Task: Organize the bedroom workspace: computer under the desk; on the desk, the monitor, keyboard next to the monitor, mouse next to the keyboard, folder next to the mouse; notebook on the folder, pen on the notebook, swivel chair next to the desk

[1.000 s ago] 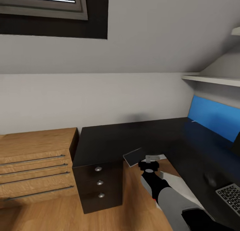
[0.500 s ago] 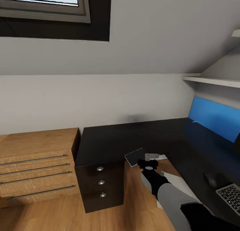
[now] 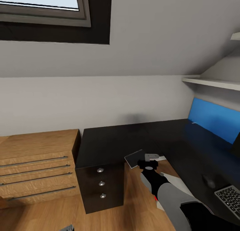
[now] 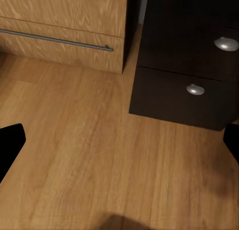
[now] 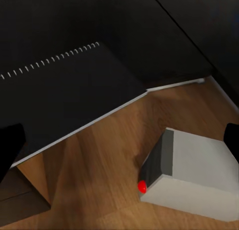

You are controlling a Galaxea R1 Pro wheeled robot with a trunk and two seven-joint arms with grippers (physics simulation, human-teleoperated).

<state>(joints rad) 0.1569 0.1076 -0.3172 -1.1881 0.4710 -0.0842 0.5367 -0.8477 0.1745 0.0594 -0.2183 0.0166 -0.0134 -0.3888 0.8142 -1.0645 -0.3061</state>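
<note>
i've got the right gripper (image 3: 147, 163) open and empty near the notebook (image 3: 134, 157) (spiral edge plain in the wrist view), which lies on the black table, sticking out over its inner front edge. the left gripper (image 4: 119, 145) hangs released over the floor (image 4: 99, 160) near the table's drawers (image 4: 194, 88). the computer (image 5: 191, 172) sits on the floor under the table; the mouse (image 3: 210, 181) and keyboard (image 3: 229, 195) lie toward the table's right edge. the folder isn't visible, so i'd grasp the notebook, keep it level, swing right along the table, and release only once it's squarely over the folder.
</note>
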